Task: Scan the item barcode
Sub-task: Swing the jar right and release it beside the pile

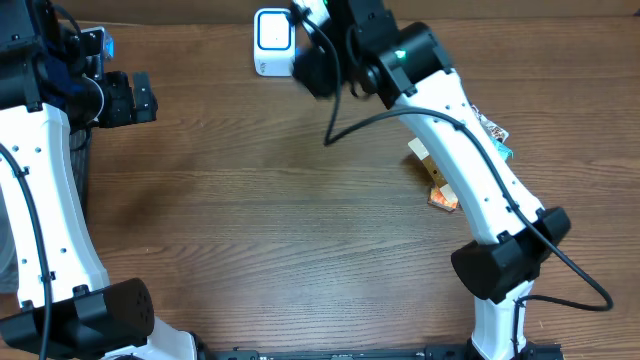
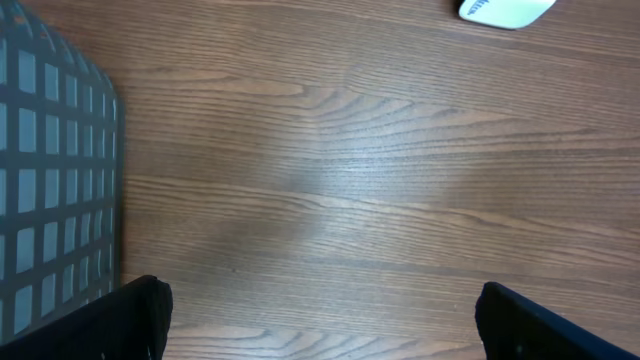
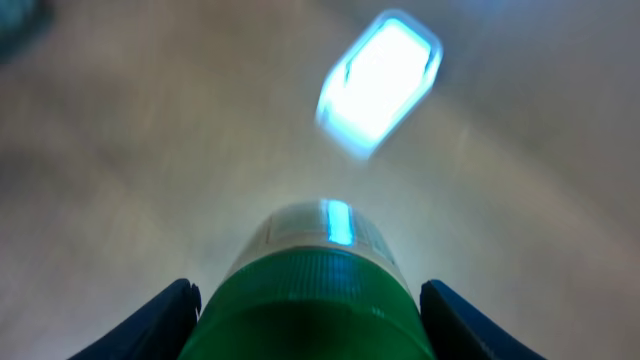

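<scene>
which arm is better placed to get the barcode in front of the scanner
Right. The right gripper is closed on the green-capped item, close to the lit scanner. The left gripper hangs open and empty, off by the mesh basket.

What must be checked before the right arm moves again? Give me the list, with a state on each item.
1. Right tool clamped on the green-capped item: ok.
2. Scanner ahead of the item, window lit: ok.
3. Barcode turned toward the scanner: cannot tell, no barcode shows in any view.
4. Gap between item and scanner: ok, bare table shows between them in the right wrist view.
5. Left tool open, empty and off to the side: ok.
6. Packets lying under the right arm, away from the scanner: ok.
</scene>
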`<action>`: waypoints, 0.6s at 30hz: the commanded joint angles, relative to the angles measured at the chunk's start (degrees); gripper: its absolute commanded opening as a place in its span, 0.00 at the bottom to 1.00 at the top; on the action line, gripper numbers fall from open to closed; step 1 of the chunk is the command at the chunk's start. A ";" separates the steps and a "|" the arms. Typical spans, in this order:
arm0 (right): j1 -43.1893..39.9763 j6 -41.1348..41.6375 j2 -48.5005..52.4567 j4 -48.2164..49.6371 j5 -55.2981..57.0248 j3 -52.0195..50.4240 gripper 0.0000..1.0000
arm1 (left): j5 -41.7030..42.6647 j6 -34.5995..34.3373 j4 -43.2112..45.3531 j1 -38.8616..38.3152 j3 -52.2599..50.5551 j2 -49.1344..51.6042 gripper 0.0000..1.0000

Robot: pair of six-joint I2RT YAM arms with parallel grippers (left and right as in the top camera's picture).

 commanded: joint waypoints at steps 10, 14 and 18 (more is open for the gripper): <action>-4.35 3.26 2.10 -8.52 1.44 -16.37 0.41 | 0.44 1.25 0.20 0.04 -0.26 -0.07 0.99; -6.82 3.26 2.10 -5.03 5.40 -22.73 0.39 | 0.44 1.25 0.20 0.04 -0.26 -0.07 0.99; -9.88 3.26 2.10 1.09 7.17 -28.94 0.38 | 0.44 1.25 0.20 0.04 -0.26 -0.07 1.00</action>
